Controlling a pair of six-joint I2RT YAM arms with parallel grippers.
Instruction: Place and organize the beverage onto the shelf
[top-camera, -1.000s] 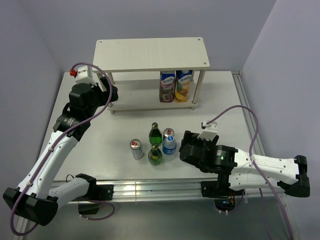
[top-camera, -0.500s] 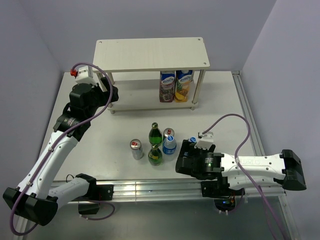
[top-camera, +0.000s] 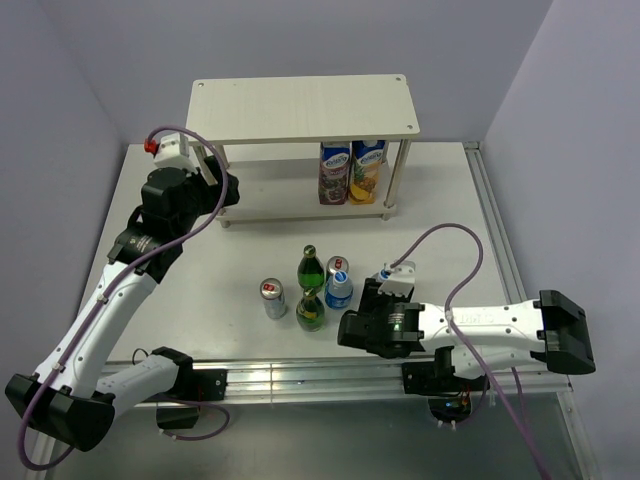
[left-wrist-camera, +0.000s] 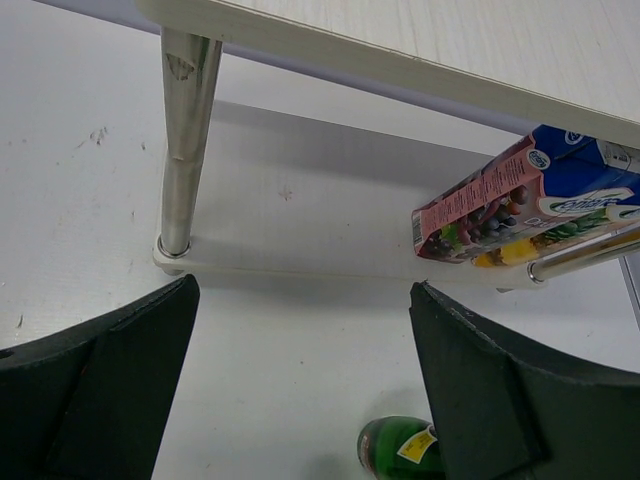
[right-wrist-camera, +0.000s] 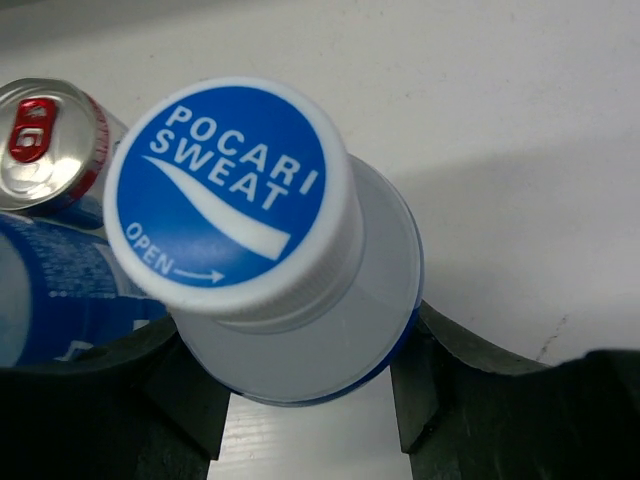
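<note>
Clenched with the right gripper (right-wrist-camera: 300, 345) on a Pocari Sweat bottle (right-wrist-camera: 235, 190), one dark finger pressed to each side of the pale body, just under the blue-and-white cap. Lifted or standing on the table (top-camera: 450, 200) — impossible to tell. Located at the near part of the table, just right of the other drinks. Beside it in the right wrist view, a silver can (right-wrist-camera: 50, 300) with a silver top and a red tab. Left of this can, a green bottle (top-camera: 311, 266) and, nearer to the arms, a second green bottle (top-camera: 310, 311); left of that one, a silver can (top-camera: 273, 298).

At the far middle of the table, the shelf (top-camera: 300, 108), upright on its thin legs. On its lower board, at the right end, two juice cartons (top-camera: 338, 175), touching side by side.

Released and spread wide at the left gripper (left-wrist-camera: 300, 390) — white table surface and part of a green bottle seen between the dark fingers. Poised near the left front leg of the shelf.
</note>
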